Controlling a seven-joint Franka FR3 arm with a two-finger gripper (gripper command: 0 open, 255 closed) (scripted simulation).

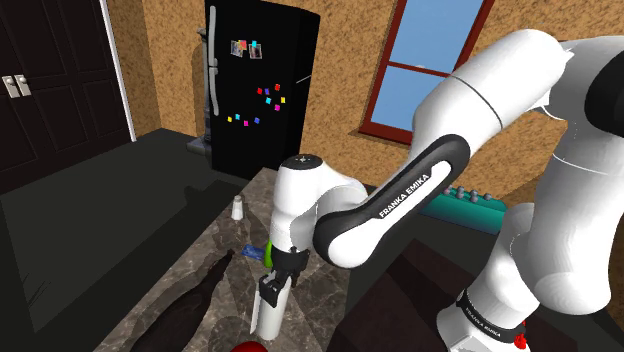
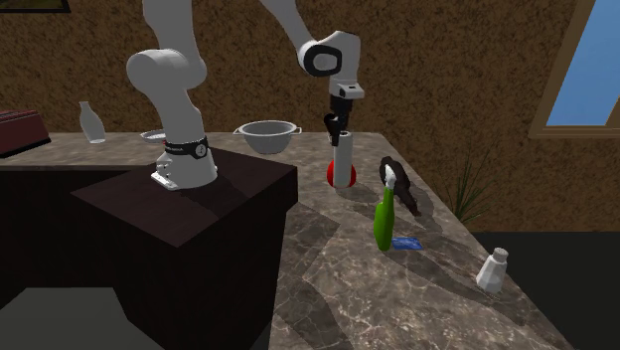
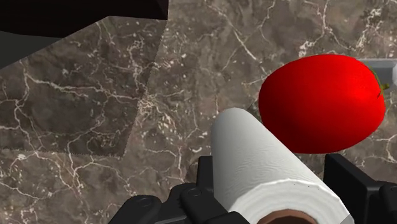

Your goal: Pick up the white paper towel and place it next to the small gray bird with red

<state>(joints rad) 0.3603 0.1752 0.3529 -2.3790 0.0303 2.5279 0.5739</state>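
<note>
White, the cylindrical paper towel roll (image 3: 254, 153) stood upright beside the red round fruit (image 3: 321, 102) because your black hand (image 2: 339, 129) gripped its top end, apparently for lifting.

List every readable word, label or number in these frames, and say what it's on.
"FRANKA EMIKA": white letters on the dark forearm section of the arm.
Photos and coloured magnets on the fridge: no lettering legible.
Black band at the arm's base: marks too small to read.
The paper towel in the jaws: plain, no print.

White arm (image 1: 500, 90), dark joints (image 1: 442, 160), black gripper (image 1: 269, 292)
</note>
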